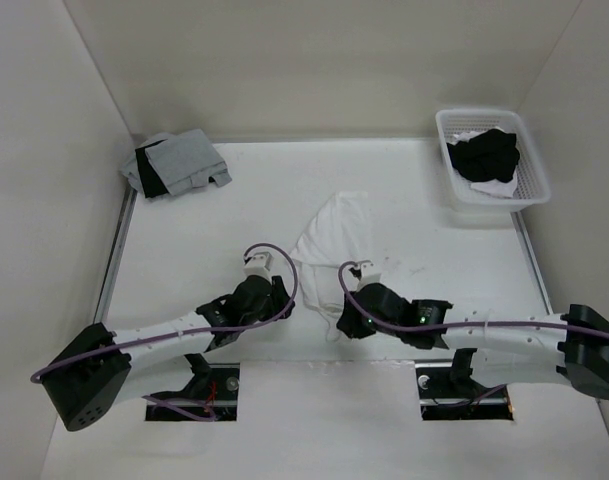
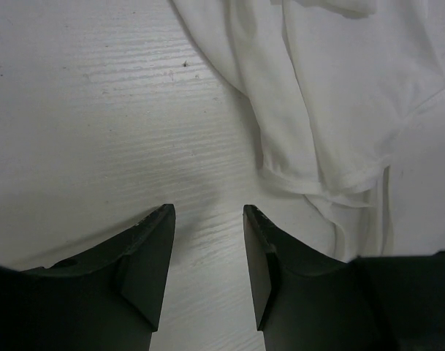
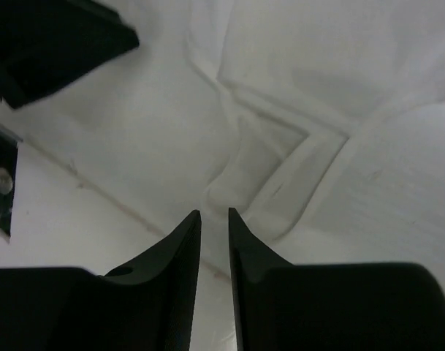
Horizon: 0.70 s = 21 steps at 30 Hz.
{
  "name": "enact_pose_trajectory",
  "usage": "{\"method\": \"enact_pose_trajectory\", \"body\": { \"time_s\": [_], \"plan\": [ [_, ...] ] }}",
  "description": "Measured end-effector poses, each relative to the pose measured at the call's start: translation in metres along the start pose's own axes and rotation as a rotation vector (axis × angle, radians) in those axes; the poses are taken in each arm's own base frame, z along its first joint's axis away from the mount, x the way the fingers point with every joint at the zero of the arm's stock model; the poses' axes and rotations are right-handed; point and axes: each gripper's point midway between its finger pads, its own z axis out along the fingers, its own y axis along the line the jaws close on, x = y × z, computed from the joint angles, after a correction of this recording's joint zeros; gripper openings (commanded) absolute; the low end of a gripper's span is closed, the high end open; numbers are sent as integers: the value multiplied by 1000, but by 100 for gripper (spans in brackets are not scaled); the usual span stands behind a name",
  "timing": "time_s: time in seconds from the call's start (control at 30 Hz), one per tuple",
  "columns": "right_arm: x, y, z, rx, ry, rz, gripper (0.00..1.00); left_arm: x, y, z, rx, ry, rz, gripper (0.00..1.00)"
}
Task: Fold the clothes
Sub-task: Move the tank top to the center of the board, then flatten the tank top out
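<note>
Camisole top (image 1: 336, 232), white and thin, lies crumpled on the table (image 1: 184, 230), reaching away from both grippers toward the far side, with its near end between them. In the overhead view the left gripper (image 1: 282, 295) sits just beside the cloth's left edge, and the right gripper (image 1: 344, 320) is at the cloth's near right end. The left wrist view shows the left gripper (image 2: 207, 212) with its two dark fingers (image 2: 153, 248) standing apart and only bare white tabletop between them; it holds nothing. The camisole (image 2: 332, 110) lies ahead of these fingertips and off to their right, a rolled hem (image 2: 302, 183) being the nearest part, near the right finger but not touching it. The right wrist view shows the right gripper (image 3: 215, 213) with its fingers (image 3: 171, 256) drawn close together, a narrow slit left between the tips, and nothing seen pinched there. Just ahead of those tips and slightly to their right is the camisole (image 3: 317, 73), folded over itself, with a narrow band of cloth (image 3: 280, 183) doubled back into a loop that ends very near the fingertips; whether the tips touch it cannot be told. Well beyond the left gripper, at the far left corner, lies a grey-and-black garment pile (image 1: 174, 163). Well beyond the right gripper, at the far right, stands a white basket (image 1: 454, 130) holding dark and white clothing (image 1: 489, 155).
</note>
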Motion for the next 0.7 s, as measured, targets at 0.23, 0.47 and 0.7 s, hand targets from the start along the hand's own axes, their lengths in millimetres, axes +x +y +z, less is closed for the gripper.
{"method": "enact_pose_trajectory", "body": {
  "time_s": [0.23,0.47,0.7],
  "plan": [
    [22,2,0,-10,59,-4,32,-7,4,-7,-3,-38,-32,40],
    [44,-12,13,55,140,-14,32,-6,6,-17,9,-51,-65,41],
    [57,-16,17,76,181,-24,15,21,-11,-26,66,28,-4,44]
  ]
}}
